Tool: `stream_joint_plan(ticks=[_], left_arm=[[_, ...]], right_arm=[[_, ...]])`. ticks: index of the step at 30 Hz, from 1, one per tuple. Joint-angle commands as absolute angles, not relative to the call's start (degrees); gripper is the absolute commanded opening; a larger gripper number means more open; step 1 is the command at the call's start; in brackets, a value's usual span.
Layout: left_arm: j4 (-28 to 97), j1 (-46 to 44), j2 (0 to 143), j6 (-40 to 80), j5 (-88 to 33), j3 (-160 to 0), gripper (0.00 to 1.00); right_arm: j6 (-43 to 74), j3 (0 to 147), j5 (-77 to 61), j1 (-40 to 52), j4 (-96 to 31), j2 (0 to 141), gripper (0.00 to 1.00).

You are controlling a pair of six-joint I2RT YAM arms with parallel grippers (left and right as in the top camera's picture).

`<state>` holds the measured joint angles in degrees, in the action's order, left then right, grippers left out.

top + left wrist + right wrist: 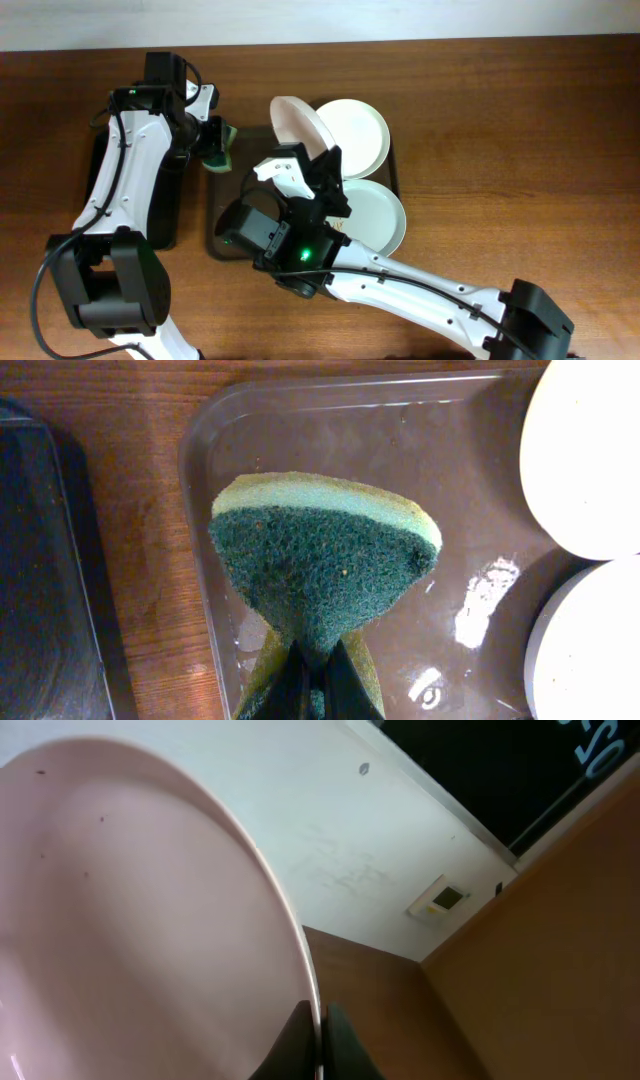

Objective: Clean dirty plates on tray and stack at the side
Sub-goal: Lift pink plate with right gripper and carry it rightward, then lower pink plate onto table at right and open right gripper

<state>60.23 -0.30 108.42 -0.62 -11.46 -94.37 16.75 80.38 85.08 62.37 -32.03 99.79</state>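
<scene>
Overhead cam looks straight down on the whole brown wooden table. Left wrist cam sits close behind a green-and-yellow scouring sponge, facing down into the dark-brown rimmed tray, which overhead covers too. Right wrist cam hugs a pale pinkish round plate, angled up at a white wall.

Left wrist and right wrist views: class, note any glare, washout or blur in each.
Left wrist: white glare streaks on the tray floor, the sponge sharp, the upper white plate washed out. Right wrist: the held plate fills the left half of the frame, soft and pink-tinted.
</scene>
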Motion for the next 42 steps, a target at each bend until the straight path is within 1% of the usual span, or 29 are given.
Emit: stream_joint_plan(ticks=[1,2,7,8,9,11,12,13,14,15,16,17,18,20,21,22,24,25,27,29,31,32,34,38,39,40,41,42], left_arm=[[60.1,0.1,108.0,-0.9,-11.1,-95.7,0.01],[60.1,0.1,108.0,-0.9,-11.1,-95.7,0.01],[60.1,0.1,108.0,-0.9,-11.1,-95.7,0.01],[60.1,0.1,108.0,-0.9,-11.1,-95.7,0.01],[60.1,0.1,108.0,-0.9,-11.1,-95.7,0.01],[60.1,0.1,108.0,-0.9,-11.1,-95.7,0.01],[60.1,0.1,108.0,-0.9,-11.1,-95.6,0.01],[60.1,0.1,108.0,-0.9,-11.1,-95.6,0.01],[60.1,0.1,108.0,-0.9,-11.1,-95.6,0.01],[60.1,0.1,108.1,-0.9,-11.1,-95.6,0.01],[60.1,0.1,108.3,-0.9,-11.1,-95.6,0.01],[60.1,0.1,108.6,-0.9,-11.1,-95.5,0.01],[60.1,0.1,108.7,-0.9,-11.1,-95.5,0.01],[60.1,0.1,109.0,-0.9,-11.1,-95.3,0.01],[60.1,0.1,109.0,-0.9,-11.1,-95.1,0.01],[60.1,0.1,109.0,-0.9,-11.1,-94.8,0.01],[60.0,0.1,109.0,-0.9,-11.1,-94.7,0.01],[59.7,0.1,109.0,-0.9,-11.1,-94.7,0.01],[59.6,-0.1,109.0,-0.9,-11.1,-94.7,0.01],[59.5,-0.4,109.0,-0.9,-11.1,-94.7,0.01],[59.4,-0.4,109.0,-0.9,-11.1,-94.7,0.01],[59.4,-0.4,109.0,-0.9,-11.1,-94.7,0.01],[59.5,-0.4,109.0,-0.9,-11.1,-94.7,0.01],[59.4,-0.4,109.0,-0.9,-11.1,-94.7,0.01],[59.4,-0.4,109.0,-0.9,-11.1,-94.7,0.01],[59.4,-0.4,109.0,-0.9,-11.1,-94.7,0.01],[59.4,-0.4,109.0,-0.9,-11.1,-94.7,0.01],[59.4,-0.4,109.0,-0.9,-11.1,-94.7,0.01]], right_arm=[[15.2,81.4,86.9,62.7,-31.6,98.4,0.04],[13.7,81.4,84.2,63.5,-31.7,98.4,0.04],[13.7,81.4,84.0,64.5,-31.0,98.4,0.04],[13.7,81.4,82.1,64.6,-31.1,98.4,0.04],[13.7,81.4,77.2,64.5,-32.2,98.4,0.04],[14.0,81.4,62.5,63.5,-34.9,98.3,0.04],[16.1,81.4,56.1,62.3,-36.7,97.7,0.04],[21.7,81.4,48.4,59.9,-40.6,96.0,0.04],[23.5,81.4,38.8,56.6,-43.1,94.1,0.04],[23.5,81.4,30.0,52.5,-44.2,92.0,0.04],[23.5,81.4,19.1,46.4,-44.4,89.1,0.04],[23.5,81.4,11.8,41.3,-44.4,86.9,0.04],[23.5,81.4,6.6,37.0,-44.8,85.3,0.04],[26.1,81.4,-1.7,22.7,-48.4,82.4,0.04],[26.8,81.4,-3.6,16.7,-50.5,82.3,0.04],[27.1,81.2,-5.3,7.8,-52.9,82.9,0.04],[26.9,79.5,-5.4,-3.0,-53.4,85.2,0.04],[26.5,78.1,-5.4,-7.8,-53.2,87.8,0.04],[26.2,75.6,-5.3,-12.8,-51.5,93.4,0.04],[26.0,75.1,-5.4,-15.7,-49.8,99.5,0.04],[25.3,75.1,-5.3,-16.6,-47.6,105.0,0.04],[25.3,75.1,-4.6,-16.6,-47.5,106.1,0.04],[25.4,75.1,1.8,-16.7,-48.0,108.1,0.04],[25.3,75.1,4.4,-16.9,-47.8,108.3,0.05],[25.3,75.1,4.4,-16.9,-48.1,108.3,0.11],[25.3,75.1,4.4,-16.9,-48.9,108.3,0.56],[25.3,75.8,2.9,-16.9,-51.9,108.1,0.8],[25.1,78.3,1.7,-16.8,-56.4,107.6,0.81]])
